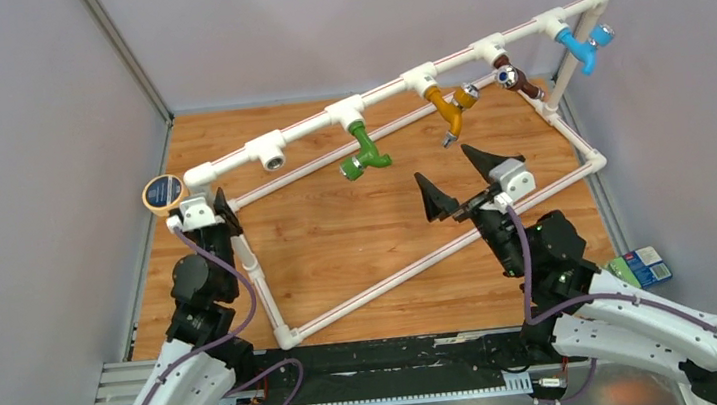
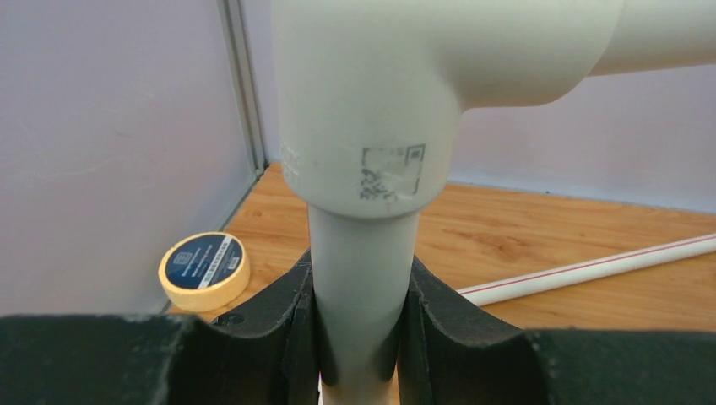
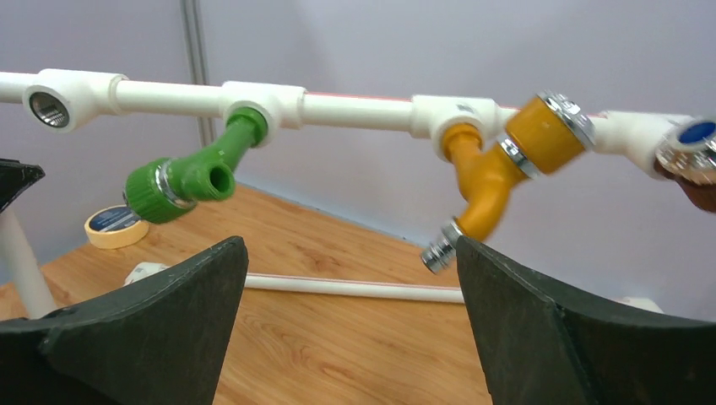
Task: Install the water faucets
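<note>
White pipe frame [image 1: 383,95] on desk [image 1: 339,245]. Left gripper [image 1: 207,214], frame left, clenched on pipe frame's corner post. Right gripper [image 1: 446,165], centre, released, empty. Green faucet [image 1: 364,152] hangs from top rail, just upper left of right gripper, apart. Orange faucet [image 1: 447,108] just above right gripper.

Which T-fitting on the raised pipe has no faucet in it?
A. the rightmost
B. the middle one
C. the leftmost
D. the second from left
C: the leftmost T-fitting shows a bare threaded hole; the green faucet, orange faucet, brown faucet and blue faucet fill the other four.
</note>
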Tool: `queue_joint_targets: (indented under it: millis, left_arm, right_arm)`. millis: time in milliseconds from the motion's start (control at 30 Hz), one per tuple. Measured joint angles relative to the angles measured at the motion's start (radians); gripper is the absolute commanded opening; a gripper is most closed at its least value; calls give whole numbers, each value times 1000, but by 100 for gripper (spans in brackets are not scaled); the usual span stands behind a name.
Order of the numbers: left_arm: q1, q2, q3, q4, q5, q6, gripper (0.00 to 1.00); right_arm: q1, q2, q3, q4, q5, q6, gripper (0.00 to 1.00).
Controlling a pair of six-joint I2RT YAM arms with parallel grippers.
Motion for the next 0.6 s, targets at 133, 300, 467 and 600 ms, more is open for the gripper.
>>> queue_joint_targets:
  millis: [133, 300, 467, 600]
  left_arm:
    - [25, 132, 47, 42, -61, -1, 5]
    - [149, 314, 129, 82, -57, -29, 34]
    - [265, 448, 215, 74, -42, -55, 74]
    - [327, 474, 283, -39, -33, -104, 81]
  right_arm:
    - [0, -124, -93, -40, 59, 31, 100]
    - [0, -235, -201, -109, 108, 59, 100]
    - [0, -312, -242, -144, 234, 84, 100]
    - [0, -314, -243, -148, 364, 111, 100]
